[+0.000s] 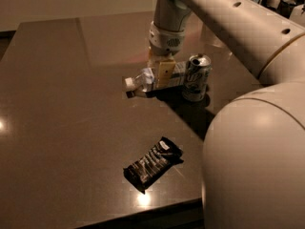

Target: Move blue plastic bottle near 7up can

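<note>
The blue plastic bottle (142, 79) lies on its side, white cap pointing left, low at the dark table (66, 109). My gripper (162, 78) reaches down from above and is opening at the bottle's middle, with one tan finger (165, 72) across its label. The 7up can (196, 78) stands upright just right of the bottle's base, a small gap or light touch between them; I cannot tell which.
A black snack wrapper (152, 164) lies near the table's front edge. My arm's large white body (257, 161) fills the right foreground. The table's front edge (143, 216) runs along the bottom.
</note>
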